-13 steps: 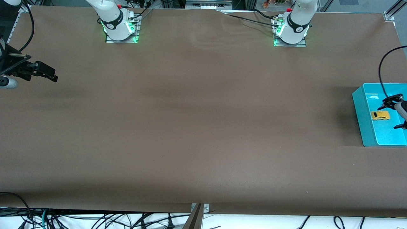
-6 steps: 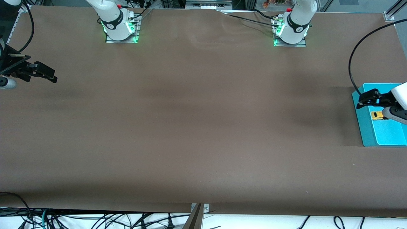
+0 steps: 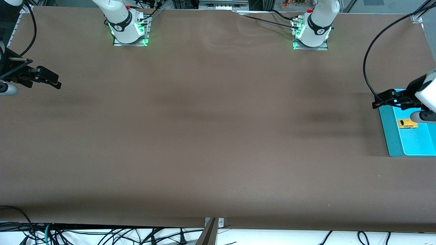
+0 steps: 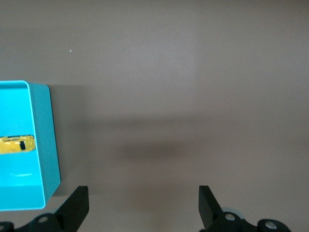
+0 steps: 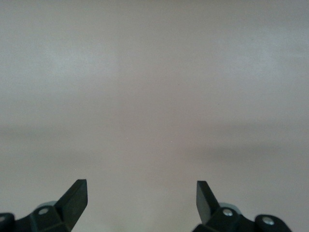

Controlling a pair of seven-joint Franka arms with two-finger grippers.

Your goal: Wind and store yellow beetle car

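The yellow beetle car [image 3: 407, 124] [image 4: 17, 144] lies on the floor of a teal bin [image 3: 388, 134] [image 4: 47, 140] at the left arm's end of the table. My left gripper [image 3: 383, 98] [image 4: 143, 194] hangs open and empty over the bin's rim, on the side toward the table's middle, apart from the car. The left wrist view shows bare brown table between its fingers. My right gripper [image 3: 51, 80] [image 5: 141, 189] waits open and empty over the right arm's end of the table.
The brown table cover [image 3: 211, 129] stretches between the two arms. A black cable [image 3: 365, 68] loops in the air above the bin beside the left arm. The two arm bases [image 3: 129, 29] [image 3: 311, 32] stand along the table's edge farthest from the front camera.
The left gripper has drawn away from the car, from over the bin's inside to over its rim toward the table's middle. The car stays in the bin. The right arm is still.
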